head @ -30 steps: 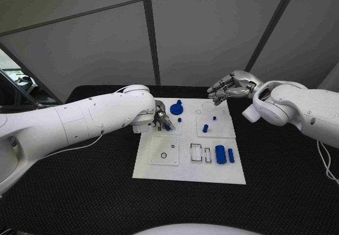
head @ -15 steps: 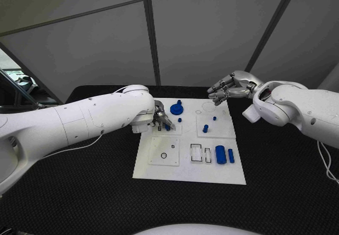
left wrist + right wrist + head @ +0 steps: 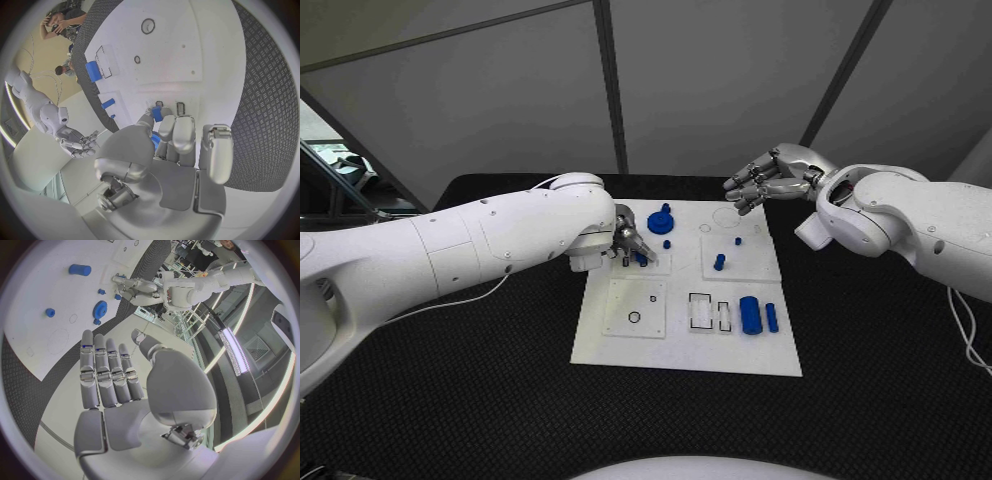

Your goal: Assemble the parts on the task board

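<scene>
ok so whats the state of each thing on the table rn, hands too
left hand: down at the board's left side, fingers closed on a small blue part
right hand: raised past the board's far edge, empty, fingers apart
task board: flat on the table
blue gear: on the board
large blue cylinder: lying on its side

Robot lab: grey partition panels (image 3: 502, 110)
</scene>
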Controlling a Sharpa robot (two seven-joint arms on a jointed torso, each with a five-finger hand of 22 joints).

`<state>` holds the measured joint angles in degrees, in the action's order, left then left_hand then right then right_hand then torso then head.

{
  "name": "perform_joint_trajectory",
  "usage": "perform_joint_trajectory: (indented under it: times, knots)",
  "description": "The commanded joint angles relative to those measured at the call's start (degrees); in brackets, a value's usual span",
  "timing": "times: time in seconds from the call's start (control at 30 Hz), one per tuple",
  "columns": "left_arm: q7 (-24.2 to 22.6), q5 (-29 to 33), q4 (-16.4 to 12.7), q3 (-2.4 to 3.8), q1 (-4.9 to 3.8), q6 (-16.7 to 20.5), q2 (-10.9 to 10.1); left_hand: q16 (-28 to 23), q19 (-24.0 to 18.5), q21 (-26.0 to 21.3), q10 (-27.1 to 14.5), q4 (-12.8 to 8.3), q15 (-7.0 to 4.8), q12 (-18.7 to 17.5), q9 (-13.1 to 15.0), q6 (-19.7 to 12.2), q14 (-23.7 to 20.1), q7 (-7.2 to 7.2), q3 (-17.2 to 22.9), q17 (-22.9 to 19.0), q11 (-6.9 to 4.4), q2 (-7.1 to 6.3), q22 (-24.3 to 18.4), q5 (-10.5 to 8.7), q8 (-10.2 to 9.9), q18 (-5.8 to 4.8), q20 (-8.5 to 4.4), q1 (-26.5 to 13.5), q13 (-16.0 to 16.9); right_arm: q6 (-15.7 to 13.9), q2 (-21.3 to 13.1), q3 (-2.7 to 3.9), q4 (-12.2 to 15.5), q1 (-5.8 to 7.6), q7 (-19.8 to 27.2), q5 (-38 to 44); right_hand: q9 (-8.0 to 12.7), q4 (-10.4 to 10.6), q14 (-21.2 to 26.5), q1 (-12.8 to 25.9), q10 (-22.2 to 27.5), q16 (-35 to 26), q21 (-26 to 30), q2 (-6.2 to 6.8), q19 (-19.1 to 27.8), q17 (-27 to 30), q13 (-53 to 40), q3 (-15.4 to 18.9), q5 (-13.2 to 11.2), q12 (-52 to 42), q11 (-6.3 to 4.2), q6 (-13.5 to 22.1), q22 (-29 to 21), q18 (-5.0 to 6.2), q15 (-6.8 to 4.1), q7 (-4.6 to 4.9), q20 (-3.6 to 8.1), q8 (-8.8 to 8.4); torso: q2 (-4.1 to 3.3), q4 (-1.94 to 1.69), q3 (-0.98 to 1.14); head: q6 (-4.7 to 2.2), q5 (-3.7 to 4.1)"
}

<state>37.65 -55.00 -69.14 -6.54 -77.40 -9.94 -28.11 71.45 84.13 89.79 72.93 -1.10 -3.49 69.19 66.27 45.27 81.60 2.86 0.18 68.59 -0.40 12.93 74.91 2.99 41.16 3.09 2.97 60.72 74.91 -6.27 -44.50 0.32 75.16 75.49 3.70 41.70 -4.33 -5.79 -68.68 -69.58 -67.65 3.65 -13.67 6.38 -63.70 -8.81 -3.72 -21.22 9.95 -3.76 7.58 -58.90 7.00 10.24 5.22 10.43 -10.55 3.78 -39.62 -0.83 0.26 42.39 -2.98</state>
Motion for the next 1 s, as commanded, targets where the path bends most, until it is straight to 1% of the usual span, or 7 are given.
perform_joint_trajectory:
  times: [0.03,0.2,0.43,0.53,0.67,0.73,1.0]
  knots:
    - [0.8,-0.1,0.1,-0.14,0.14,-0.6,-0.2,0.1,5.9,0.2,-0.1,-0.2,-0.37,0.1,0.1,-0.2,0.1,-0.18,-0.4,0.0,-0.38,-0.3,15.1,-0.22,0.2,-3.09,-0.38,0.6,0.2,0.6,0.1,0.03,0.0,0.09,0.2,0.1,0.1,0.0,0.3,0.4,0.4,-0.2,0.2,-0.42,-0.1,0.1,0.0,0.5,0.3,0.2,-0.14,0.4,-0.1,0.13,-0.1,-0.13,-0.23,-0.19,0.0,-0.03,0.01,0.03,-0.01]
    - [0.7,0.0,0.0,-0.13,0.14,-0.6,-0.2,0.1,5.9,0.2,-0.1,1.0,-0.25,0.2,0.0,-0.1,0.1,0.0,-2.4,-0.1,-0.22,-1.33,15.1,-0.24,0.3,-3.09,-0.32,-0.2,0.2,0.6,0.0,0.02,0.0,0.09,0.2,0.1,0.1,0.0,0.3,0.4,0.4,-0.2,0.2,-0.42,-0.1,0.1,0.0,0.5,0.3,0.2,-0.14,0.4,-0.1,0.13,-0.1,-0.13,-0.23,-0.19,0.0,-0.04,0.01,0.02,-0.04]
    - [0.5,0.0,0.0,-0.12,0.14,-0.7,-0.1,0.0,5.9,0.2,-0.2,1.4,-0.24,0.1,0.0,-0.1,0.1,-0.05,-3.0,-0.1,-0.24,-1.21,15.1,-0.22,0.2,-3.09,-0.3,0.0,0.1,0.7,0.1,0.01,0.0,0.09,0.1,0.1,0.1,0.0,0.4,0.4,0.4,-0.2,0.3,-0.49,-0.1,0.2,0.0,0.5,0.3,0.2,-0.12,0.4,-0.2,0.13,-0.08,-0.11,-0.26,-0.18,-0.01,-0.03,0.01,-0.04,-0.08]
    - [0.5,0.6,-0.1,-0.12,0.14,-0.9,-0.1,0.0,5.9,0.2,-0.1,0.5,-0.32,0.2,0.0,-0.2,0.1,-0.32,-2.2,-0.1,-0.46,0.12,15.1,-0.2,0.2,-3.09,-0.32,2.2,0.1,0.7,0.0,0.01,0.0,0.09,0.1,0.1,0.1,0.0,0.4,0.4,0.4,-0.2,0.3,-0.49,-0.1,0.2,0.0,0.5,0.3,0.2,-0.12,0.4,-0.2,0.13,-0.08,-0.11,-0.26,-0.18,0.04,-0.03,0.01,0.0,-0.1]
    - [0.5,1.3,-0.2,-0.12,0.14,-1.5,-0.2,0.1,5.9,0.2,-0.3,-2.4,-0.53,0.1,-0.2,-0.7,0.1,-0.52,-0.1,0.0,-0.68,2.26,15.1,-0.16,-0.1,-3.09,-0.49,6.7,0.1,0.8,0.0,0.01,0.1,0.09,0.1,0.1,0.1,0.0,0.4,0.4,0.4,-0.2,0.3,-0.49,-0.1,0.2,0.0,0.5,0.3,0.2,-0.12,0.4,-0.2,0.13,-0.08,-0.11,-0.26,-0.18,0.03,-0.04,0.02,0.0,-0.11]
    - [0.5,1.5,-0.3,-0.12,0.14,-1.8,-0.3,0.1,5.9,0.2,-0.3,-3.6,-0.52,0.1,-0.2,-0.8,0.1,-0.47,0.6,0.0,-0.64,2.89,15.1,-0.12,-0.3,-3.09,-0.51,8.1,0.0,0.8,0.0,0.01,0.0,0.09,0.0,0.1,0.1,0.0,0.4,0.4,0.4,-0.2,0.3,-0.49,-0.1,0.2,0.0,0.5,0.3,0.2,-0.12,0.4,-0.2,0.13,-0.08,-0.11,-0.26,-0.18,0.01,-0.03,0.01,0.01,-0.13]
    - [0.6,1.8,-0.5,-0.12,0.14,-2.5,-0.3,0.3,5.9,0.2,-0.3,-5.1,-0.41,0.1,-0.3,-0.9,0.2,-0.3,1.6,0.2,-0.49,3.61,15.1,-0.19,-0.3,-3.09,-0.47,9.3,0.0,0.9,0.0,0.0,0.0,0.09,0.0,0.1,0.1,0.0,0.4,0.4,0.4,-0.2,0.3,-0.49,-0.1,0.2,0.0,0.5,0.3,0.2,-0.12,0.4,-0.2,0.13,-0.08,-0.11,-0.26,-0.18,-0.01,-0.02,-0.01,0.03,-0.19]
